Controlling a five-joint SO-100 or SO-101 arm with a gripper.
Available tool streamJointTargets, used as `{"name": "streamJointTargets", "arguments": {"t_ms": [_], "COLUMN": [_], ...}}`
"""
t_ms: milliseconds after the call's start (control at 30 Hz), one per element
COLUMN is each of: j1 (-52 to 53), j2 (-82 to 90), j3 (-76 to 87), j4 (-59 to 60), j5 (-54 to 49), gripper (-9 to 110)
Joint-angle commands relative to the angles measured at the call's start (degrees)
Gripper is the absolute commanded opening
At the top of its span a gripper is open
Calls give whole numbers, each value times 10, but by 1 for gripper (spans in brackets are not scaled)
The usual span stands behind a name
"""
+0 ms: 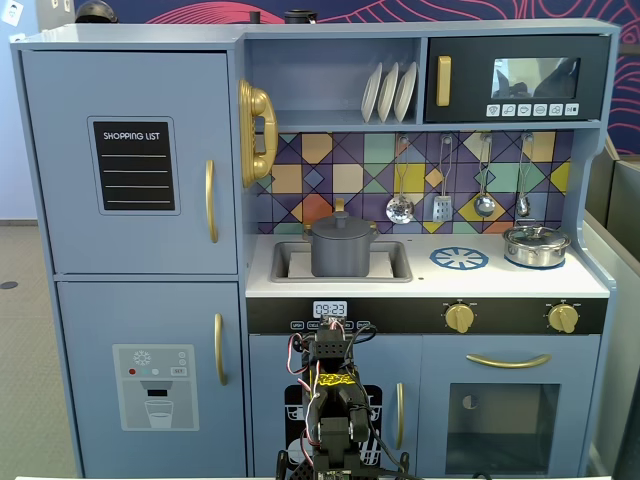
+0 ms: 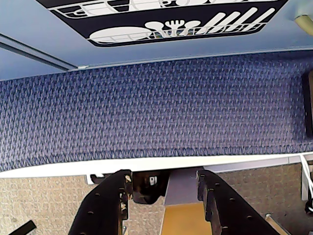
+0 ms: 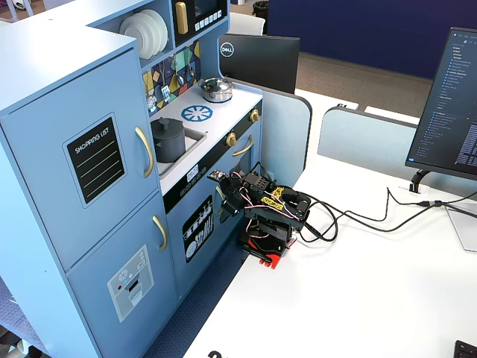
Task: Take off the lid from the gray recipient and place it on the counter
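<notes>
The gray recipient (image 1: 343,256) stands in the sink recess of the toy kitchen, and it also shows in the other fixed view (image 3: 169,143). The lid (image 1: 343,226) sits on it, knob up, also seen from the side (image 3: 167,123). The white counter (image 1: 500,282) with its blue burner ring (image 1: 459,259) lies to the right of the sink. My arm (image 1: 335,395) is folded low in front of the kitchen, well below the pot. My gripper (image 2: 165,178) is open and empty, pointing down over the table edge (image 3: 223,203).
A shiny steel pot (image 1: 536,245) with its own lid stands at the counter's right end. Utensils (image 1: 400,205) hang on the back wall above the counter. The wrist view shows blue carpet (image 2: 156,107) and the white table edge (image 2: 146,164). Cables (image 3: 350,216) and a monitor (image 3: 447,104) are on the table.
</notes>
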Motion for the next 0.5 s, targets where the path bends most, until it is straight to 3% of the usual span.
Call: {"name": "streamJointTargets", "arguments": {"t_ms": [0,467], "j1": [67,51], "j2": [-4,-4], "j3": [0,-39], "j4": [105,109], "j5": [-3,-20], "gripper": [0,0]}}
